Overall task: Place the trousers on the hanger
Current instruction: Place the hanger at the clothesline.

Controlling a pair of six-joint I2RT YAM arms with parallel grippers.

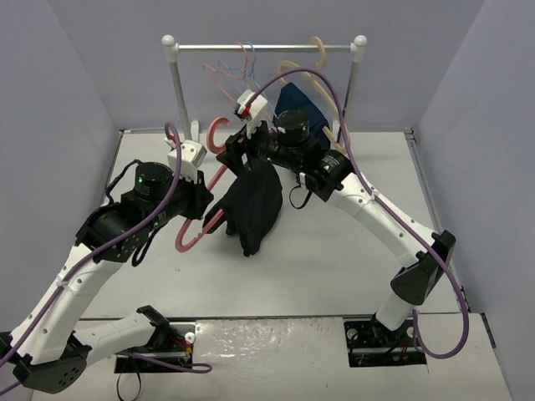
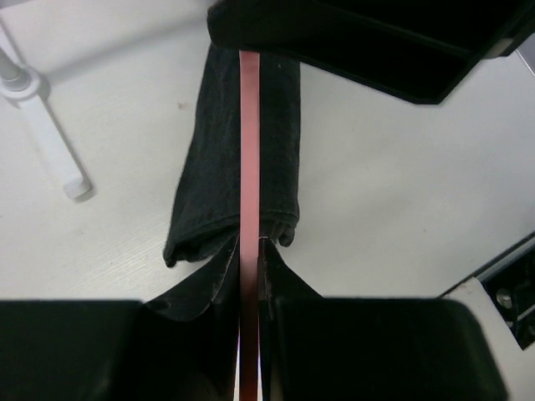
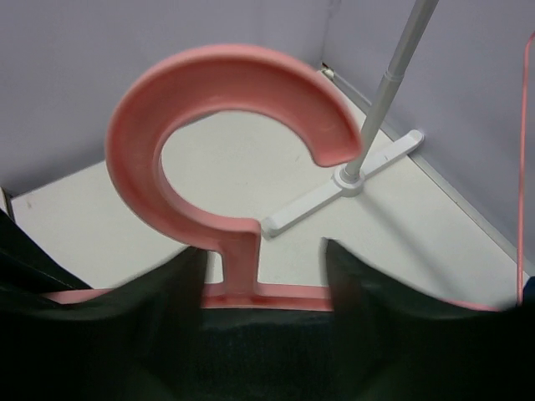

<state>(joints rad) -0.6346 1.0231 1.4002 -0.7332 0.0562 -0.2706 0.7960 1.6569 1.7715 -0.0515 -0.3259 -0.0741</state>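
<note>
The salmon-pink hanger (image 1: 219, 134) is held up over the table, hook toward the rail. The black trousers (image 1: 255, 205) are draped over one of its bars and hang to the table. My left gripper (image 1: 207, 210) is shut on that pink bar (image 2: 249, 125), which runs straight out between its fingers, with trouser cloth (image 2: 209, 150) behind it. My right gripper (image 1: 249, 142) is at the hanger's neck. In its wrist view the hook (image 3: 234, 79) stands just beyond the gripper (image 3: 263, 251). Its jaws stand apart, with the hanger's neck showing in the gap.
A white clothes rail (image 1: 263, 48) stands at the back with a thin light-blue hanger (image 1: 230, 67), a tan hanger (image 1: 316, 52) and a navy garment (image 1: 297, 100). Its white foot shows close by (image 2: 50, 150) (image 3: 343, 188). Grey walls close in on three sides.
</note>
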